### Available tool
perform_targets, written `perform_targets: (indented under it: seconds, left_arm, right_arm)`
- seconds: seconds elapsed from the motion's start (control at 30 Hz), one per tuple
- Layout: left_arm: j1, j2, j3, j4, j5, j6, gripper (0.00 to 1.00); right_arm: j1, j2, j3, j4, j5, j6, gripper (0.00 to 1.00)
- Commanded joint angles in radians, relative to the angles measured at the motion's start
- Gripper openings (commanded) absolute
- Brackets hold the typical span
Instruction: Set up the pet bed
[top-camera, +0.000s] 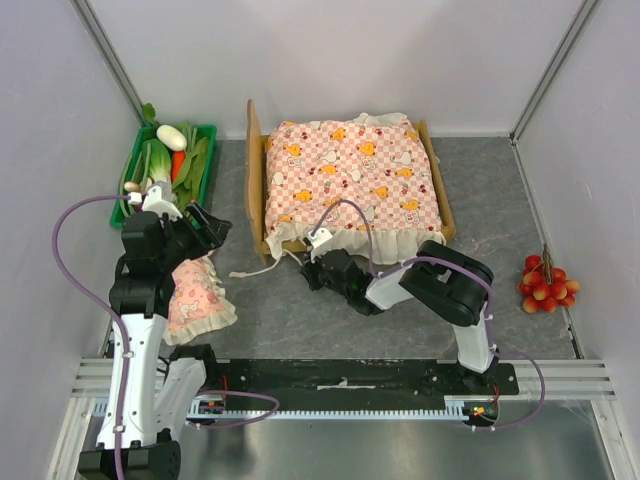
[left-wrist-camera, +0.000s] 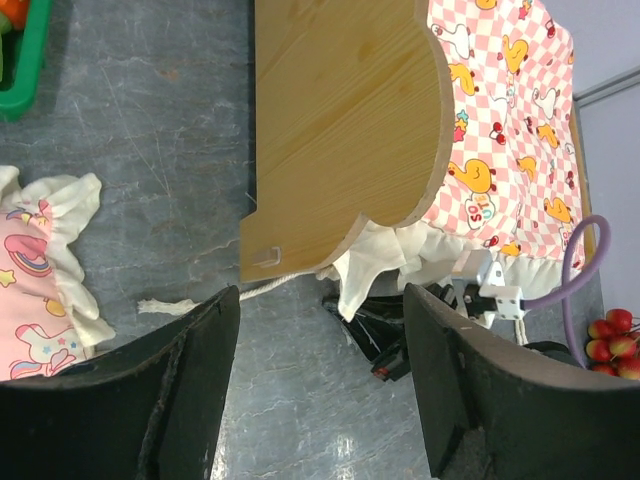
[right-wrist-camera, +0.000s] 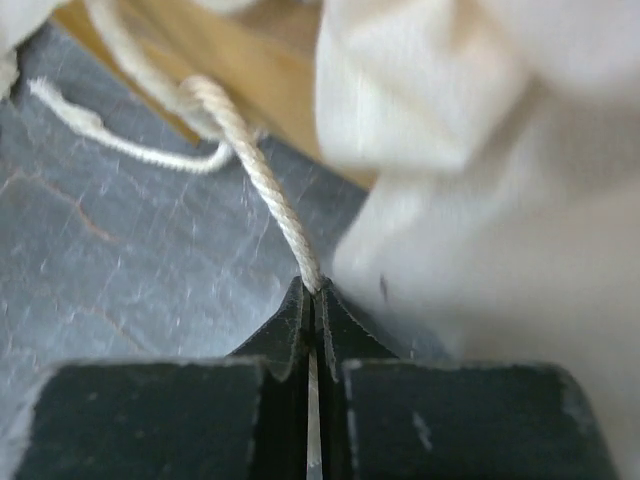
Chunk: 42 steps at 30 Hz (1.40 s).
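Observation:
The pet bed (top-camera: 256, 170), a light-wood frame with a curved headboard (left-wrist-camera: 340, 130), stands at the back middle. The pink-checked frilled mattress (top-camera: 350, 180) lies on it. A white cord (top-camera: 255, 270) hangs from the bed's near left corner onto the table. My right gripper (top-camera: 312, 268) is at that corner, shut on the white cord (right-wrist-camera: 275, 205), with the cream frill (right-wrist-camera: 480, 170) right beside it. My left gripper (top-camera: 212, 228) is open and empty above the table, left of the bed; its fingers (left-wrist-camera: 190, 390) frame bare table. The small pink frilled pillow (top-camera: 195, 295) lies under the left arm.
A green tray (top-camera: 205, 135) of toy vegetables stands at the back left. A bunch of red and yellow cherries (top-camera: 545, 283) lies at the right. Grey walls close in on both sides and behind.

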Motion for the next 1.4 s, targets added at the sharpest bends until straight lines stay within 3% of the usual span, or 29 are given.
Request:
perform_targets:
  seconds: [0.0,0.23,0.33,0.43,0.8,1.37]
  left_arm:
    - [-0.002,-0.002,-0.014,0.028,0.009,0.033,0.72]
    - [-0.004,-0.001,-0.012,0.028,0.008,0.033,0.72]
    - [-0.002,-0.007,-0.014,0.028,0.008,0.034,0.72]
    - [-0.002,-0.010,-0.012,0.021,0.008,0.034,0.72]
    - [-0.004,-0.016,-0.011,0.019,0.003,0.033,0.72]
    - [-0.002,-0.016,-0.011,0.014,0.006,0.036,0.72]
  right_arm:
    - [0.009,-0.056,-0.090,-0.095,-0.050,0.013,0.00]
    - [0.029,-0.021,-0.075,-0.167,-0.085,0.036,0.00]
    - [0.038,-0.012,-0.064,-0.170,-0.094,0.033,0.07]
    - [0.038,-0.018,-0.018,-0.282,-0.047,0.036,0.00]
    - [0.101,0.039,0.019,-0.466,0.004,0.052,0.00]
    - [0.161,0.140,0.087,-0.589,-0.021,0.069,0.00]
